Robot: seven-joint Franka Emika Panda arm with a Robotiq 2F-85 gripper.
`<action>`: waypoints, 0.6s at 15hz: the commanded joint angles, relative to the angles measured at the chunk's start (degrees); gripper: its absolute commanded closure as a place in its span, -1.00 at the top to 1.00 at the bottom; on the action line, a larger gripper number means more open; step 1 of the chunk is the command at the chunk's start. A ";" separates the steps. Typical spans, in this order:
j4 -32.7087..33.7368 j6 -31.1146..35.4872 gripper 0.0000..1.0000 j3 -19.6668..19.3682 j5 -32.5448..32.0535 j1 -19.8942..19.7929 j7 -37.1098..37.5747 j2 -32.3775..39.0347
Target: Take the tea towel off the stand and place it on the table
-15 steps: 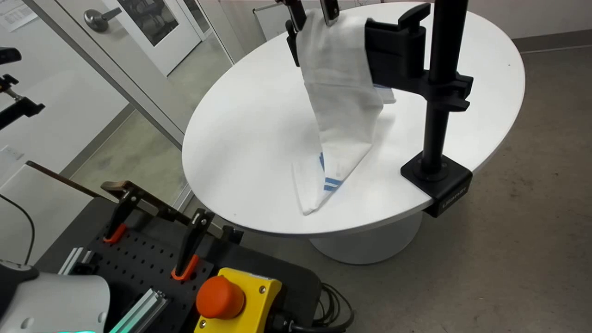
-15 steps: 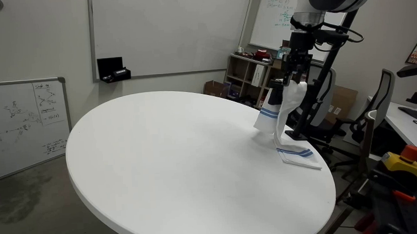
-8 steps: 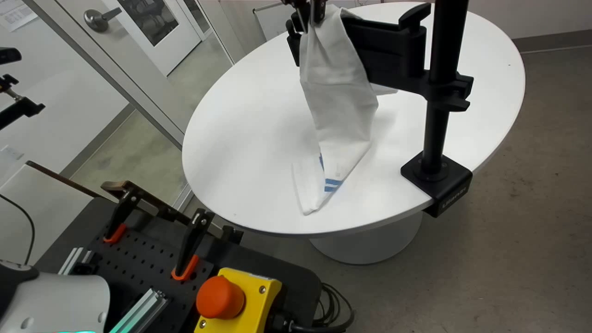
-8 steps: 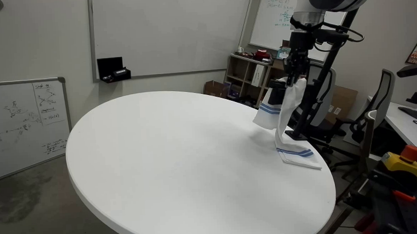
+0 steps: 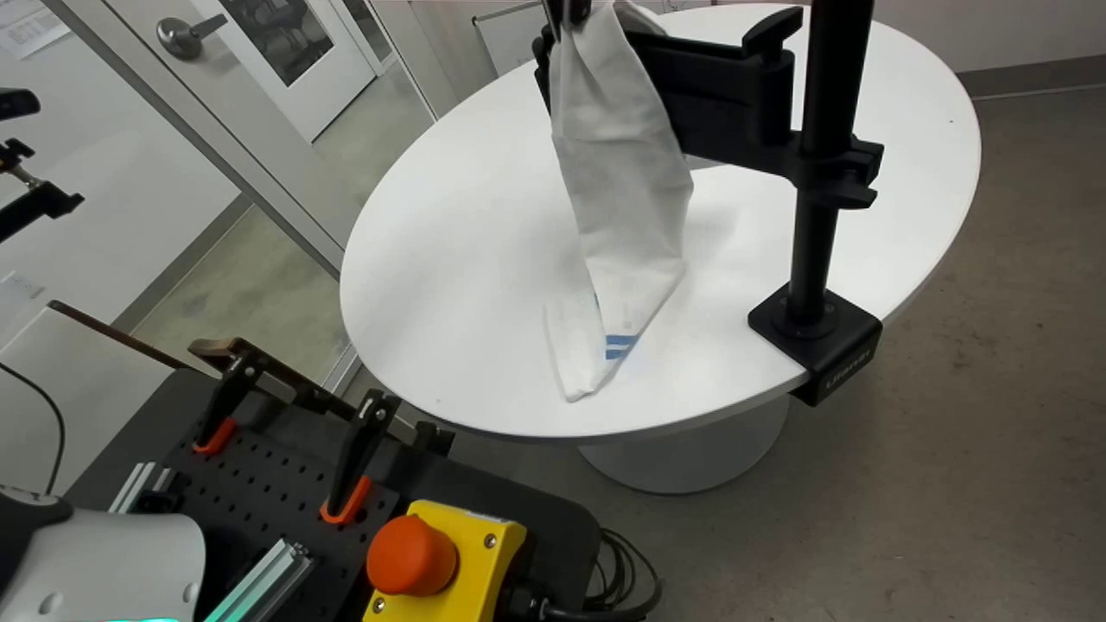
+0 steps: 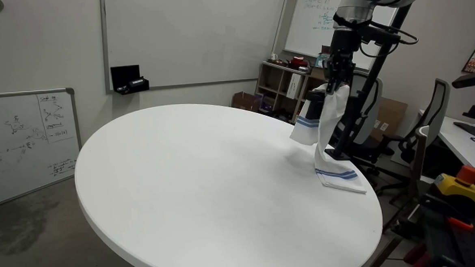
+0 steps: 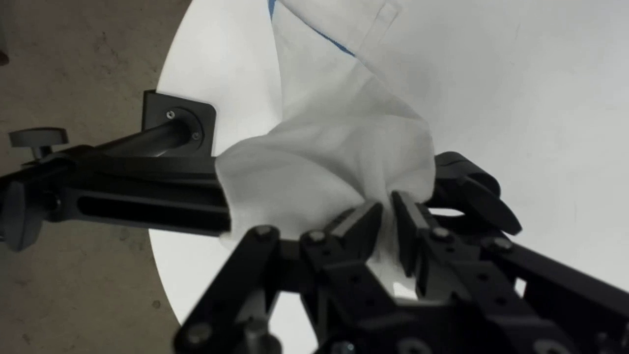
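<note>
Draped over the black arm of the stand (image 5: 816,181) is the white tea towel (image 5: 618,164), with blue stripes. Its near end lies folded on the round white table (image 5: 467,259), while its far flap hangs clear above the top in an exterior view, where the towel (image 6: 331,116) drops beside the stand's post (image 6: 345,138). My gripper (image 7: 388,202) is shut on a gathered fold of the towel (image 7: 319,152) at the stand's arm (image 7: 152,201). Both exterior views show the gripper (image 6: 333,88) above the arm; the upper part of the gripper (image 5: 568,15) is cut off in an exterior view.
The stand's clamp base (image 5: 816,333) grips the table edge. A dark cart with a yellow button box (image 5: 449,553) and orange-tipped clamps (image 5: 350,466) is near the table. Behind the stand are a chair (image 6: 431,111) and a shelf (image 6: 279,86).
The fingers have come together on the towel and bunched its top. Gripper and cloth have then shifted slightly up; the far flap has risen a little, while the near end stays on the table.
</note>
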 commanded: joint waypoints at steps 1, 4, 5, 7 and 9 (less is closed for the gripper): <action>-1.04 -2.68 -0.93 0.99 4.84 -0.34 -2.90 -7.08; -1.25 -5.11 -0.93 1.20 7.50 -0.02 -5.44 -12.18; -1.55 -5.79 -0.93 1.24 8.19 0.15 -6.43 -14.04; -2.25 -7.40 -0.93 1.32 9.41 0.61 -8.77 -17.61; -2.88 -9.45 -0.93 1.39 10.40 1.23 -11.16 -20.80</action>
